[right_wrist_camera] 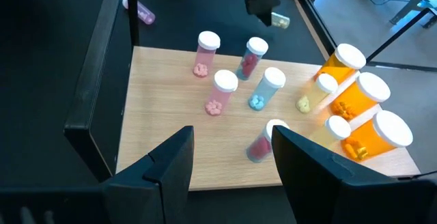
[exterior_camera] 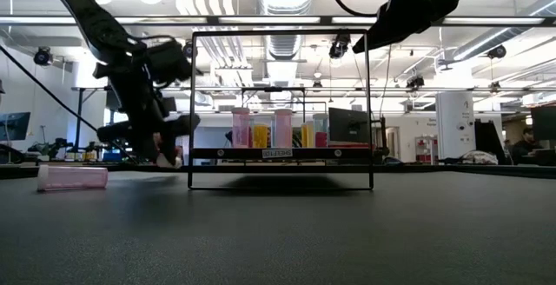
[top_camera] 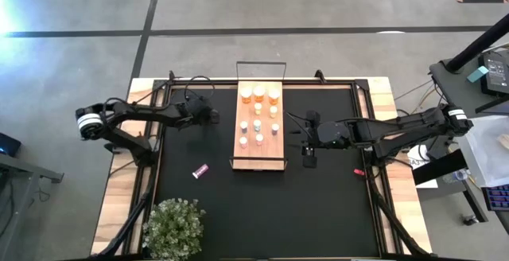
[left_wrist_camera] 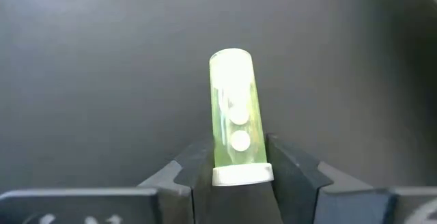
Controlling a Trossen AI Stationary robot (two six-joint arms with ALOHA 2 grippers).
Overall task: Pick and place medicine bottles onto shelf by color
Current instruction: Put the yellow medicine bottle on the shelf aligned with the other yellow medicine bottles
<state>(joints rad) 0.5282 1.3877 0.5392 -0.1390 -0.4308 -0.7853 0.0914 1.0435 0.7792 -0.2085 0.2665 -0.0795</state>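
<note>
My left gripper stands over the black mat just left of the shelf's far end, shut on a slim pale green medicine bottle with a white cap. The light-wood shelf carries three amber bottles at its far end and several slim pink and pale bottles standing upright on their bases. One pink bottle lies on its side on the mat, nearer and to the left. My right gripper hovers open to the right of the shelf, above it, with nothing between its fingers. My left gripper pinches the pale green bottle between its two fingers, on the body just beside the white cap. The bottle points away along the fingers, bottom end farthest out. Whether it is clear of the mat I cannot tell.
A small red bit lies on the mat at the right. A potted plant stands at the near left corner. The shelf's thin black wire frame rises at its ends. Bare mat stretches across the near half of the table.
</note>
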